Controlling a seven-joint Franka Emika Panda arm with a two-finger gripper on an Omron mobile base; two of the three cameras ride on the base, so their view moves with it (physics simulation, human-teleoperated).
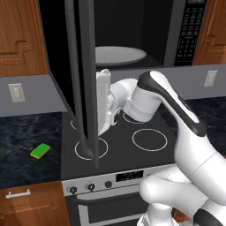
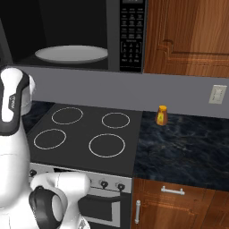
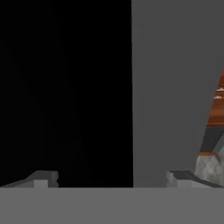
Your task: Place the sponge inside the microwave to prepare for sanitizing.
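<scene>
Left base view: microwave (image 1: 132, 35) door swung wide, white plate bare inside; sponge (image 1: 40, 151) flat on the dark tabletop (image 1: 26, 137), well left of the stove (image 1: 132, 145), untouched. Advice: back clear of the door edge, swing left of the stove, descend square over the sponge. Right base view: orange bottle (image 2: 161, 115) right of the stove, apart from the work. Hand view: gripper (image 3: 111, 177) spread wide, empty, facing the door's edge close up, contact not discernible.
</scene>
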